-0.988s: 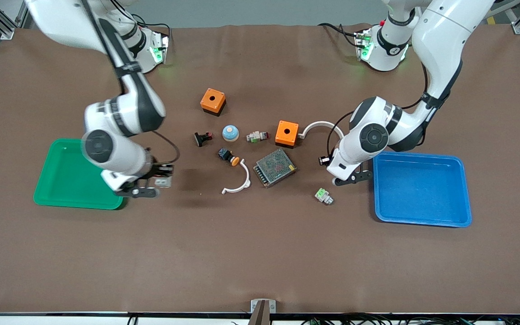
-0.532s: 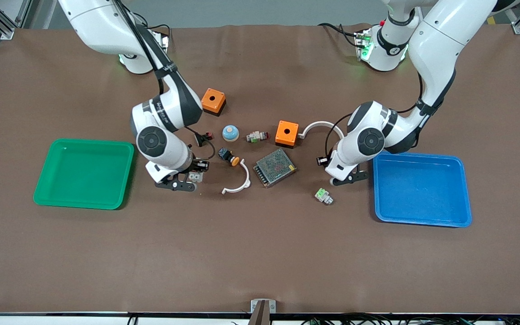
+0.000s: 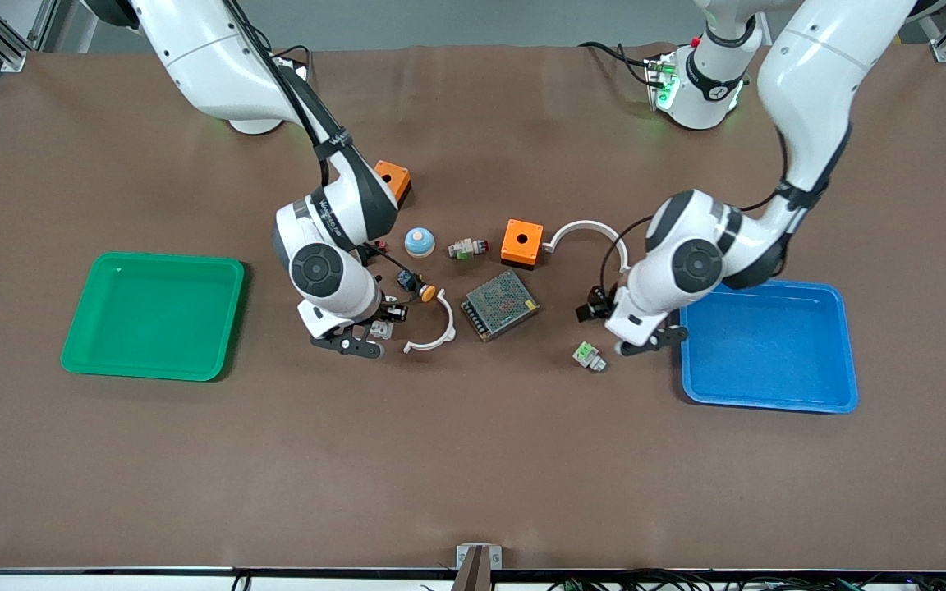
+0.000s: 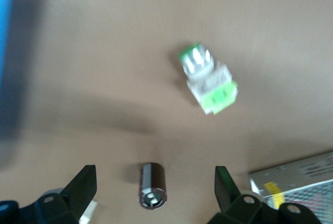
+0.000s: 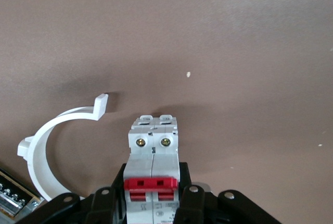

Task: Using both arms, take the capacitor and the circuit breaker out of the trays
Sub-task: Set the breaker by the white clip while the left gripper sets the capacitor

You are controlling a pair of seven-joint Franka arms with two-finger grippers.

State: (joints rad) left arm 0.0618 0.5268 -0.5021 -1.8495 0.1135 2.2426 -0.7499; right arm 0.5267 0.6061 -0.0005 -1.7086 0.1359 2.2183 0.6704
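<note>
Capacitor (image 4: 152, 185): out of the blue tray (image 3: 769, 394), lying on the table between the spread-apart fingers of the left gripper (image 4: 156, 190); released.
Circuit breaker (image 5: 153, 169): out of the green tray (image 3: 153, 361), clamped in the right gripper (image 3: 362, 338), over the table beside the white clip (image 3: 432, 332); set-down pending.

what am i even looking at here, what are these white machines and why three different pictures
These are two white robot arms bolted along one edge of a brown table. One picture looks down from a high camera facing them; the other two come from small cameras on each arm's wrist.

The right gripper is shut on the circuit breaker, a white block with red levers, over the table beside a white curved clip.

The left gripper is open, and the capacitor, a tiny dark cylinder, lies on the table between its fingers, beside a green-and-white switch.

Both trays, the green tray and the blue tray, hold nothing. Between them lie two orange boxes, a mesh-covered box and other small parts.
</note>
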